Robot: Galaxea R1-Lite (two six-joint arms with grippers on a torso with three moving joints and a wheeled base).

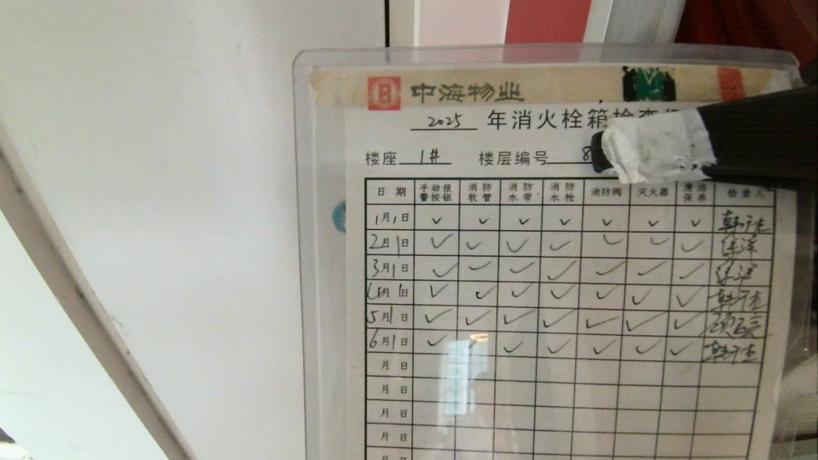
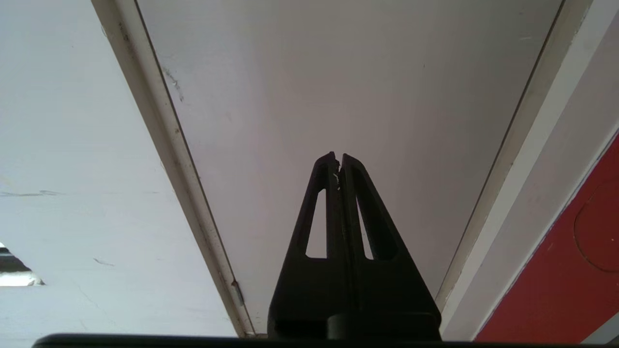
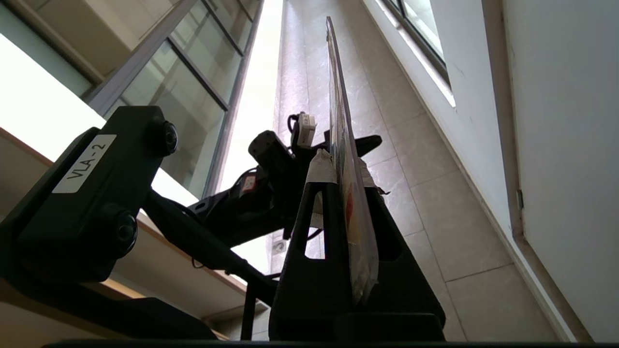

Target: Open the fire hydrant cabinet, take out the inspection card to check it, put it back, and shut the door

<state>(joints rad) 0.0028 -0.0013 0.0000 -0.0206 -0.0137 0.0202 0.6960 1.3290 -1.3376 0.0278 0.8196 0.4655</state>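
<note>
The inspection card [image 1: 543, 287], a white grid sheet with handwritten ticks in a clear plastic sleeve, is held upright close in front of the head camera and fills most of that view. My right gripper [image 1: 639, 153] is shut on its upper right part, one tape-wrapped fingertip [image 1: 658, 153] lying over the print. In the right wrist view the card [image 3: 338, 96] stands edge-on between the closed fingers of the right gripper [image 3: 344, 164]. Red parts of the fire hydrant cabinet [image 1: 549, 19] show above the card. I cannot make out its door. My left gripper [image 2: 338, 159] is parked, shut and empty.
A plain white door [image 1: 192, 191] with a pale frame strip [image 1: 77, 300] stands behind the card, its blue round lock [image 1: 337, 216] peeking past the sleeve. A red panel [image 2: 570, 270] lies beside the left gripper. My head mount [image 3: 92, 193], framed glass panes [image 3: 193, 82] and tiled floor [image 3: 435, 203] surround the right gripper.
</note>
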